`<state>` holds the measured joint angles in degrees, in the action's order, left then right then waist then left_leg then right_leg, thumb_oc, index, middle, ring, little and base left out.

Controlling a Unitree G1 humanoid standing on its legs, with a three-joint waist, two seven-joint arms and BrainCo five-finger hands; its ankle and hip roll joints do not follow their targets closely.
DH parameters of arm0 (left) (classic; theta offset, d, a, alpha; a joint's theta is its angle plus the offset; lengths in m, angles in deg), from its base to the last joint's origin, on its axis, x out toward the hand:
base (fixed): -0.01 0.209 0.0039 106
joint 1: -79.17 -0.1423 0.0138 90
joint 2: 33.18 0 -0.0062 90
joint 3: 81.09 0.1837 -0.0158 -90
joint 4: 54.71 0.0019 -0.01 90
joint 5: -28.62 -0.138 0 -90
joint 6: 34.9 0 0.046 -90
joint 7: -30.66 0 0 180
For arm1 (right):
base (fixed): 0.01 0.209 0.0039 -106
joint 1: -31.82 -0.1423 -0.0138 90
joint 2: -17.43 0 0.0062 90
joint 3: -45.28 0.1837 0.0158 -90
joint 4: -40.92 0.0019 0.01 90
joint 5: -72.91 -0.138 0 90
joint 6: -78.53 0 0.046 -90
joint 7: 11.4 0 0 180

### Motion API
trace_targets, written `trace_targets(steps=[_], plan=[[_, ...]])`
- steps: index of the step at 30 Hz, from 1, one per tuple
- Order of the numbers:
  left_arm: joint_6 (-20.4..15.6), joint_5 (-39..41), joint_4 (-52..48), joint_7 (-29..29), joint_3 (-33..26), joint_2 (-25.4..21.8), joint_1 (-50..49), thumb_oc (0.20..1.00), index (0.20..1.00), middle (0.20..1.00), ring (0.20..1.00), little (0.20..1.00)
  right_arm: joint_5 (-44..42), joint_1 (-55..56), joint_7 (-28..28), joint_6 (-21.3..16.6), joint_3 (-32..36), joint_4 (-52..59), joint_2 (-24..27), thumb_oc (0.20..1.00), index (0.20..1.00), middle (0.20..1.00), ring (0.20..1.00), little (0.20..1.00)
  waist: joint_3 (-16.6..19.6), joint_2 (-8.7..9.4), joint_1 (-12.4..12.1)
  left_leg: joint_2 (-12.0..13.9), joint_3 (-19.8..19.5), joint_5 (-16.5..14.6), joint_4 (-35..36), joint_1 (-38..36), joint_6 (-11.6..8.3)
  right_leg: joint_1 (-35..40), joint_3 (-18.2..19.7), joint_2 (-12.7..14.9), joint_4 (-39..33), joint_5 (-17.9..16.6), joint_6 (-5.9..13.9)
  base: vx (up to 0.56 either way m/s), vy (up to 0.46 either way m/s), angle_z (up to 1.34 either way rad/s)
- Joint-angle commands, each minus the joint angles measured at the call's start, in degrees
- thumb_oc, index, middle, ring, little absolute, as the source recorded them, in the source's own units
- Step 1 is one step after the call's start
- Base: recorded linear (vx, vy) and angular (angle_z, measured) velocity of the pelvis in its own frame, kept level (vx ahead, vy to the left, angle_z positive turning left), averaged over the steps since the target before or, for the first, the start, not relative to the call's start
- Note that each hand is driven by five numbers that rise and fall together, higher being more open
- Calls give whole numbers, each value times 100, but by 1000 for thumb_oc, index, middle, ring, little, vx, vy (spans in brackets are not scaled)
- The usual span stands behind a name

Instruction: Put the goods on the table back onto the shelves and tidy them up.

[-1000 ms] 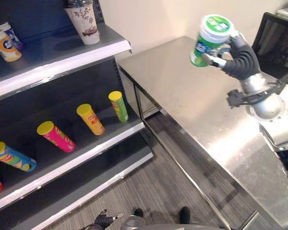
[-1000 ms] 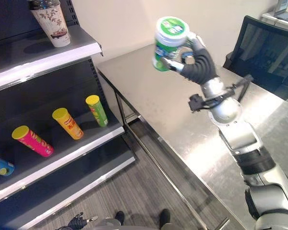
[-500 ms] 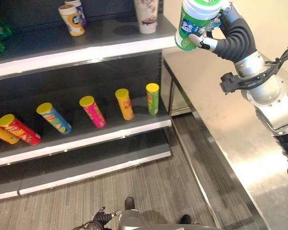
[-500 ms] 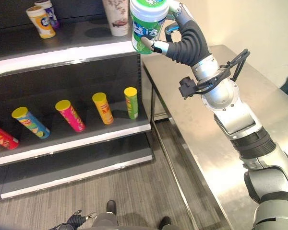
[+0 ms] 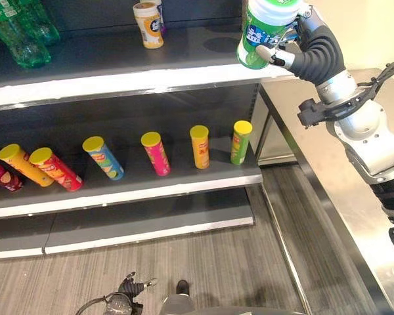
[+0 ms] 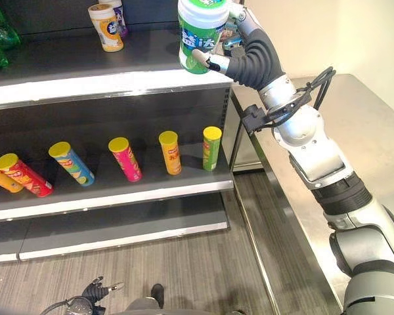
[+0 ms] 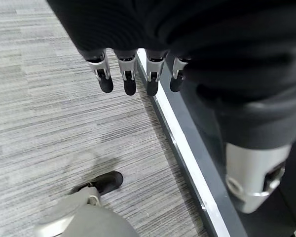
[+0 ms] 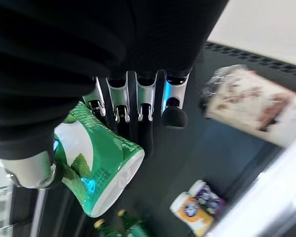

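Right hand (image 6: 249, 56) curled round green canister (image 6: 200, 34); left hand (image 7: 133, 74) slack-fingered, empty, above floor (image 7: 49, 113)

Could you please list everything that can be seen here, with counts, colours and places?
Green tub: one, green with a white lid, held in the air at the right end of the top shelf.
Small cups: two, one orange and white, one purple behind it, on the top shelf.
Green bottles: at least two, at the top shelf's left end.
Patterned paper cup: one, white and brown, on the top shelf.
Crisp tubes: at least seven, yellow lids, mixed colours, in a row on the middle shelf.
Table: one, steel, right of the shelves.
Right hand: curled round the tub.
Left hand: fingers straight, low over the floor.
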<state>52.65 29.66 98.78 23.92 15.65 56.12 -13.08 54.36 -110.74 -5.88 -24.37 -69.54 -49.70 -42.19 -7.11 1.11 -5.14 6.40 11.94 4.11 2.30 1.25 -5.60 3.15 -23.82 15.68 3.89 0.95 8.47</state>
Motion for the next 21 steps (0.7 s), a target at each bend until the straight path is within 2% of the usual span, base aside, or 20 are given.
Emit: trace_targets(steps=[1, 2, 3, 4, 5, 7, 8, 9, 11, 12, 14, 15, 21], plan=[[-162, -231, 143, -104, 247, -228, 293, 1000, 1000, 1000, 1000, 1000, -174, -1008, 201, -84, -152, -384, 141, 200, 200, 200, 200, 200, -13, 26, -146, 205, 336, -655, -173, -312, -415, -825, 556, 270, -345, -597, 558, -59, 210, -7], [-162, -221, 134, -93, 239, -280, 288, 1000, 1000, 1000, 1000, 1000, -168, -1040, 188, -54, -184, -395, 156, 200, 200, 200, 200, 200, -58, 19, -142, 204, 330, -675, -187, -325, -397, -879, 752, 224, -287, -573, 562, -28, 99, -4], [-161, -221, 134, -93, 237, -281, 292, 1000, 1000, 1000, 1000, 1000, -169, -1045, 188, -54, -184, -397, 156, 200, 200, 200, 200, 200, -48, 31, -143, 192, 333, -662, -186, -304, -391, -902, 759, 234, -290, -585, 562, -5, 117, 2], [-164, -225, 104, -57, 269, -380, 345, 1000, 1000, 1000, 1000, 1000, -141, -1144, 194, -16, -259, -389, 283, 200, 200, 200, 200, 200, -115, 29, -77, 141, 234, -634, -194, -253, -321, -1067, 1440, 13, -46, -438, 572, -8, 76, 3], [-164, -225, 104, -57, 269, -380, 345, 1000, 1000, 1000, 1000, 1000, -142, -1144, 194, -16, -259, -390, 283, 200, 200, 200, 200, 200, -110, 30, -79, 140, 235, -634, -194, -248, -321, -1073, 1442, 13, -45, -439, 572, 7, 100, 5], [-178, -239, 105, -30, 350, -466, 380, 1000, 1000, 1000, 1000, 1000, -170, -1251, 182, -15, -332, -441, 353, 200, 200, 200, 200, 200, -127, 24, -33, 94, 91, -605, -169, -220, -261, -1141, 2012, -305, 148, -240, 576, 27, 51, 27], [-194, -242, 124, -19, 403, -491, 409, 1000, 1000, 1000, 1000, 1000, -200, -1338, 186, -32, -393, -555, 350, 200, 200, 200, 200, 200, -119, 22, -23, 84, 28, -584, -124, -233, -243, -1110, 2165, -482, 163, -131, 527, 91, 49, 52], [-223, -241, 154, 4, 492, -496, 442, 1000, 1000, 1000, 1000, 1000, -265, -1467, 159, -80, -553, -738, 403, 200, 200, 200, 200, 200, -80, 44, -6, 34, -124, -591, -72, -253, -212, -973, 2350, -749, 42, 100, 389, 117, 33, 63], [-222, -154, 159, 40, 520, -529, 483, 1000, 1000, 1000, 1000, 1000, -276, -1729, 123, -10, -705, -894, 526, 200, 200, 200, 200, 200, -89, 95, -6, -68, -387, -574, -107, -227, -202, -907, 2620, -989, 62, 172, 327, 93, -33, 78], [-235, -111, 175, 21, 593, -450, 512, 1000, 1000, 1000, 1000, 1000, -323, -1900, 144, -19, -860, -1171, 369, 200, 200, 200, 200, 200, -21, 120, -28, -91, -441, -561, 0, -273, -235, -724, 2491, -960, -121, 149, 300, 47, -61, 125], [-235, -111, 176, 20, 589, -444, 512, 1000, 1000, 1000, 1000, 1000, -325, -1914, 145, -24, -875, -1182, 365, 200, 200, 200, 200, 200, -27, 113, -11, -92, -454, -558, 6, -281, -235, -707, 2478, -958, -133, 147, 300, 69, -42, 108], [-238, -71, 165, 30, 651, -349, 483, 1000, 1000, 1000, 1000, 1000, -314, -2010, 166, -25, -960, -1459, 265, 200, 200, 200, 200, 200, 96, 137, -42, -58, -448, -541, 77, -363, -262, -542, 2339, -979, -268, 155, 304, 137, -68, 54], [-193, 14, 221, -6, 692, -209, 423, 1000, 1000, 1000, 1000, 1000, -165, -2147, 201, 78, -1041, -1916, -90, 200, 200, 200, 200, 200, 206, 183, -138, -15, -535, -513, 114, -470, -304, -283, 2120, -966, -335, 227, 272, 75, -48, 22]])
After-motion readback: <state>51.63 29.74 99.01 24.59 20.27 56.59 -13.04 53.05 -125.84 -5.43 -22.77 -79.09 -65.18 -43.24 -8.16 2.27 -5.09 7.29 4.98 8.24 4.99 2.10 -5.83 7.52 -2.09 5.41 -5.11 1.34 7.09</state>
